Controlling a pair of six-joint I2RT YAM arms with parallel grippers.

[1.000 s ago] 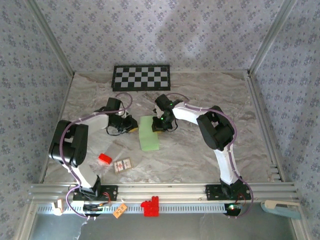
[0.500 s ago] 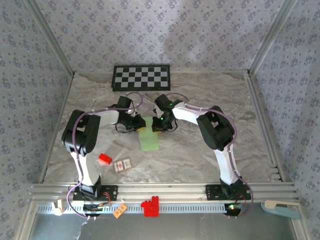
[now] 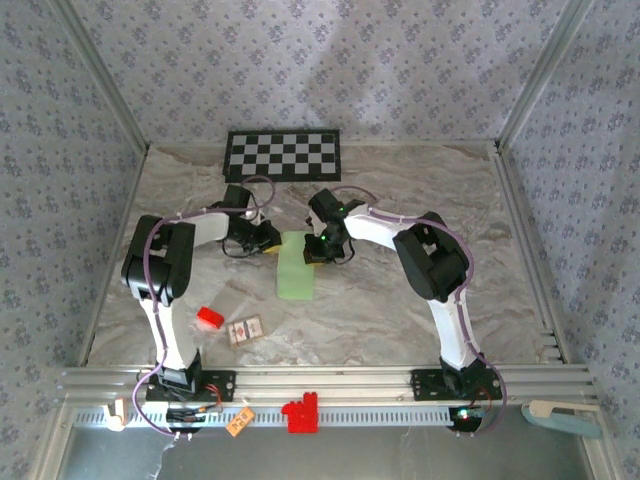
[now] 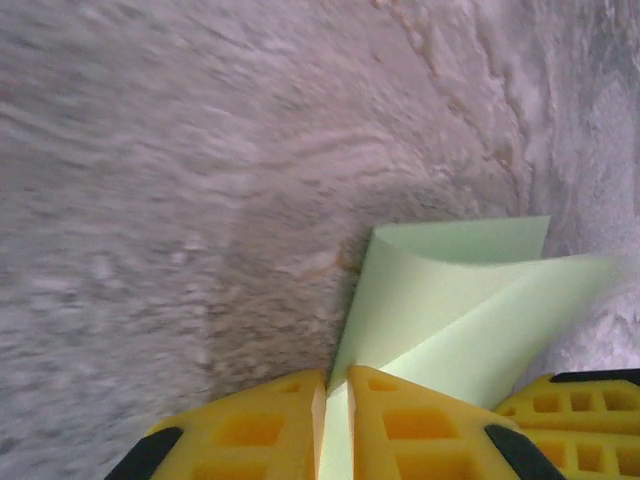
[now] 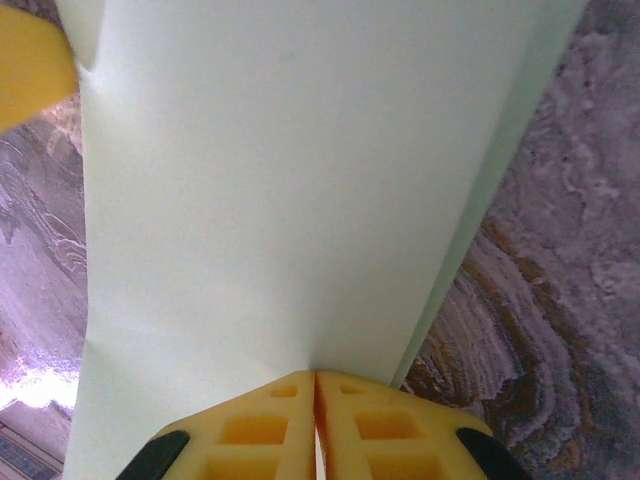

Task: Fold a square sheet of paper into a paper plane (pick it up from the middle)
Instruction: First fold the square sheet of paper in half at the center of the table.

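The square sheet of paper (image 3: 297,268), pale green, lies folded over into a long strip at the middle of the table. My left gripper (image 3: 270,241) is at its far left corner. In the left wrist view the yellow jaws (image 4: 337,376) are shut on the sheet's edge (image 4: 450,300), which curls up beyond them. My right gripper (image 3: 316,249) is at the sheet's far right edge. In the right wrist view its jaws (image 5: 315,376) are pressed together on the sheet (image 5: 280,180), which spreads away from them. A left fingertip (image 5: 30,60) shows at the sheet's far corner.
A black-and-white checkerboard panel (image 3: 283,155) lies at the back of the table. A small red block (image 3: 209,318) and a small card (image 3: 245,329) lie front left. A red brick (image 3: 300,413) sits on the front rail. Patterned walls close in three sides.
The left arm's elbow rose and swung right, and its gripper shifted a little toward the back at the sheet's corner. The right arm stayed where it was.
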